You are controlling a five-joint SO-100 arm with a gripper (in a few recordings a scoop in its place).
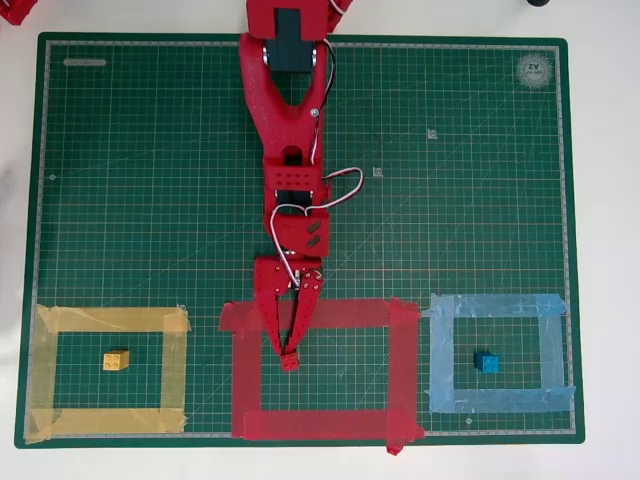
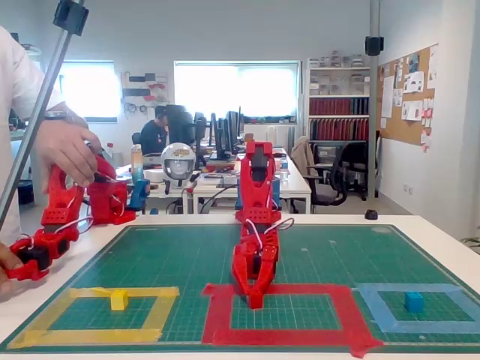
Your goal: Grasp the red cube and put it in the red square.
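Overhead view: the small red cube [image 1: 290, 362] is at the gripper's fingertips inside the rough-cornered red square [image 1: 404, 365].

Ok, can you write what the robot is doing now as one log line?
gripper: low inside red square | red cube: at its fingertips | grip: cannot tell | yellow block, blue block: untouched

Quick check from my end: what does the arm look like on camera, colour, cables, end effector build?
The arm is bright red plastic throughout, in blocky segments. A dark motor block sits in its upper segment, and thin white cables loop out along the right side in the overhead view. The end effector is also red, with two long fingers tapering to a narrow tip. No markings are legible.
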